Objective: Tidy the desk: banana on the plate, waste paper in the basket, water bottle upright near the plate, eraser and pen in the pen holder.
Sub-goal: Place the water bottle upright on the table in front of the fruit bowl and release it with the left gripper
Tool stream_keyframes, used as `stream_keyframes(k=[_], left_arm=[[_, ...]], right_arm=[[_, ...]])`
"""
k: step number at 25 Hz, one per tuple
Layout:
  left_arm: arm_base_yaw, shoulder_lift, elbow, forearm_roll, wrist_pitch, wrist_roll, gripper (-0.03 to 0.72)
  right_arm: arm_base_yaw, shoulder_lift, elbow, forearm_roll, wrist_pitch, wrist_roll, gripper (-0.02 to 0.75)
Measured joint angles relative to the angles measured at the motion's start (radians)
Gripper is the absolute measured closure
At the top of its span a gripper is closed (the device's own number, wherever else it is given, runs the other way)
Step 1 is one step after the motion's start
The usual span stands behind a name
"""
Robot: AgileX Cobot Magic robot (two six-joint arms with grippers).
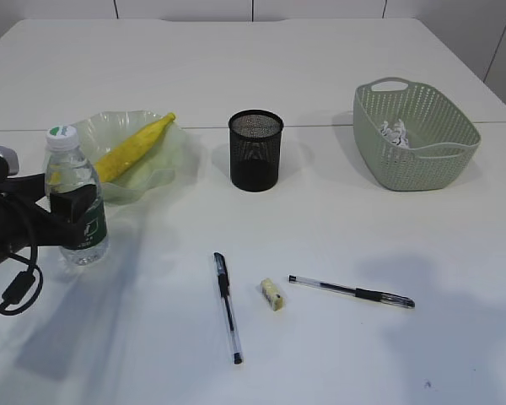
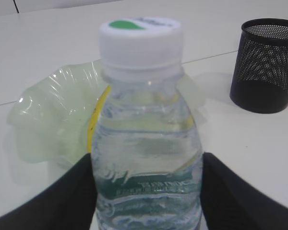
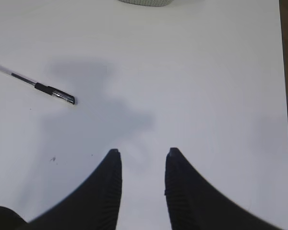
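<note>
My left gripper [image 1: 67, 211] is shut on the clear water bottle [image 1: 69, 173], which stands upright on the table just in front of the pale green plate [image 1: 164, 169]. The left wrist view shows the bottle [image 2: 149, 139] between my fingers [image 2: 146, 160]. The yellow banana [image 1: 135, 145] lies on the plate. A crumpled paper [image 1: 395, 133] lies in the green basket [image 1: 417, 156]. The black mesh pen holder [image 1: 255, 150] stands mid-table. Two pens [image 1: 227, 305] [image 1: 354, 292] and a small eraser [image 1: 272, 294] lie in front. My right gripper [image 3: 143, 153] is open and empty over bare table.
The right wrist view shows one pen's tip [image 3: 43, 88] to the left of the fingers, and the table's edge [image 3: 282, 96] at the far right. The pen holder [image 2: 266, 67] stands to the right of the bottle in the left wrist view.
</note>
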Motion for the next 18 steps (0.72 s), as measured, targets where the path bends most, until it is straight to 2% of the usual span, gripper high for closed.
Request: stream_keyframes(k=[18], left_arm=[[0.000,-0.014,0.027,-0.016,-0.028,-0.007,0.160]], right_arm=[[0.000,0.000,0.000,0.002,0.000,0.000,0.502]])
